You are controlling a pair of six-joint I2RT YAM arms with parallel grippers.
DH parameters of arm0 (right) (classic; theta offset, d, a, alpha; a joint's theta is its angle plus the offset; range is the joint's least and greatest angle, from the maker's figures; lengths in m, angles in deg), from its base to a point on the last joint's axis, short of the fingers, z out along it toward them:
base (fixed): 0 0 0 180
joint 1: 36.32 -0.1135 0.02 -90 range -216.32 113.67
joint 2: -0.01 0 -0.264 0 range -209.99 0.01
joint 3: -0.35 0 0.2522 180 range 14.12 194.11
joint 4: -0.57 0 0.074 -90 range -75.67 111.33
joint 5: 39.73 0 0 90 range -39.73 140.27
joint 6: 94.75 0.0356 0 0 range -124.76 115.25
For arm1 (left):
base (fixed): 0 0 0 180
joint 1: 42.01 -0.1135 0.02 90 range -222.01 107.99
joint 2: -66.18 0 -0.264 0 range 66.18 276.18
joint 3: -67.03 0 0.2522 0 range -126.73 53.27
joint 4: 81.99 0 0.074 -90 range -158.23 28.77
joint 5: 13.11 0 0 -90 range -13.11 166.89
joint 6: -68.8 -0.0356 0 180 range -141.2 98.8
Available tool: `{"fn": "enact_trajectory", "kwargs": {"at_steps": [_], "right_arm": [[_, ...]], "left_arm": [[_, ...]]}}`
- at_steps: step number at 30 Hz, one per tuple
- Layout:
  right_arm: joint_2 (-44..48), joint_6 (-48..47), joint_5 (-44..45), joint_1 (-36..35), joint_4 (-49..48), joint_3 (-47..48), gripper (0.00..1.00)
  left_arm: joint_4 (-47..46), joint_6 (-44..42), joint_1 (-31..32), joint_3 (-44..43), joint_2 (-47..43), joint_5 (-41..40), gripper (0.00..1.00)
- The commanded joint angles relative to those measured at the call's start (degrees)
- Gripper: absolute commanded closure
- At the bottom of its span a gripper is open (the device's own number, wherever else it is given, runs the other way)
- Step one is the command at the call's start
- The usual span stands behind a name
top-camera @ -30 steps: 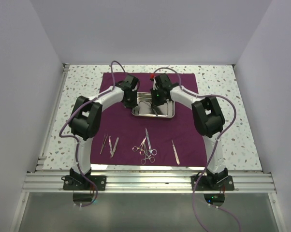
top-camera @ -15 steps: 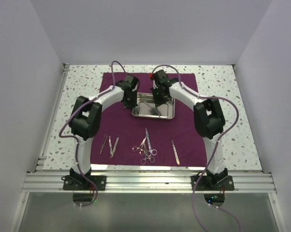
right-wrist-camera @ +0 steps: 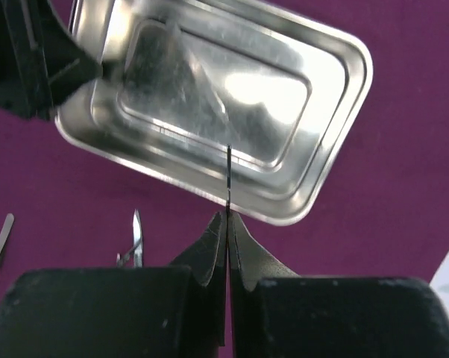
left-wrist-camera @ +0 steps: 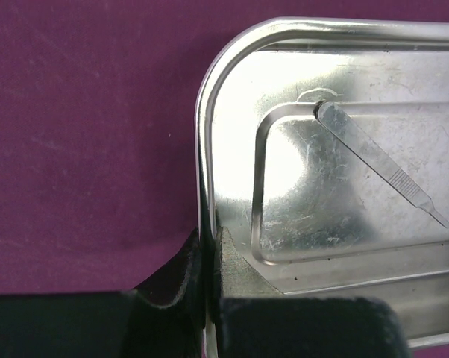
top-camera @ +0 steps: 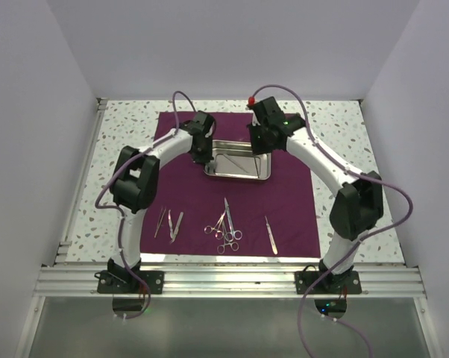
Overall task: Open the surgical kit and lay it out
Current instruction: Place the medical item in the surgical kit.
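Note:
The dark purple cloth [top-camera: 284, 201] lies spread flat on the table. The steel tray [top-camera: 238, 165] sits on its far middle. My left gripper [top-camera: 204, 153] [left-wrist-camera: 208, 235] is shut on the tray's left rim [left-wrist-camera: 202, 149]. My right gripper [top-camera: 262, 139] [right-wrist-camera: 228, 216] is raised over the tray's far right corner, shut on a thin flat silvery instrument [right-wrist-camera: 229, 175] seen edge-on. A flat silvery tool lies in the tray. Tweezers [top-camera: 168, 223], scissors and forceps [top-camera: 224, 224] and a slim tool [top-camera: 271, 234] lie along the cloth's near edge.
The speckled table [top-camera: 351, 149] is bare around the cloth. White walls close in on the left, right and back. A metal rail [top-camera: 224, 282] runs along the near edge, where both arm bases are bolted.
My right gripper has risen out of the tray and moved back and to the right, its arm stretching out. The left gripper has stayed on the tray rim.

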Motion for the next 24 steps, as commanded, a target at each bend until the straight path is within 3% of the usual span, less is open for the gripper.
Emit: {"fn": "enact_trajectory", "kwargs": {"at_steps": [1, 9, 14, 20, 24], "right_arm": [[7.4, 3.7, 1.1, 0.4, 4.0, -5.5, 1.0], [25.1, 12.2, -3.5, 0.4, -0.2, -34.6, 1.0], [29.6, 16.9, -6.8, 0.2, -4.5, -47.5, 1.0], [30.7, 20.0, -10.0, 0.2, -11.6, -56.2, 1.0], [29.6, 20.2, -10.5, 0.0, -13.2, -56.0, 1.0]], "left_arm": [[-0.3, 1.1, -1.4, -4.5, 2.9, -0.3, 1.0], [1.1, 2.1, -2.5, -12.7, 7.7, -1.5, 1.0], [2.3, 2.6, -3.2, -16.3, 9.8, -1.9, 1.0], [3.2, 2.6, -3.2, -17.2, 10.0, -2.5, 1.0], [3.0, 2.5, -3.2, -15.8, 8.8, -2.9, 1.0]]}}
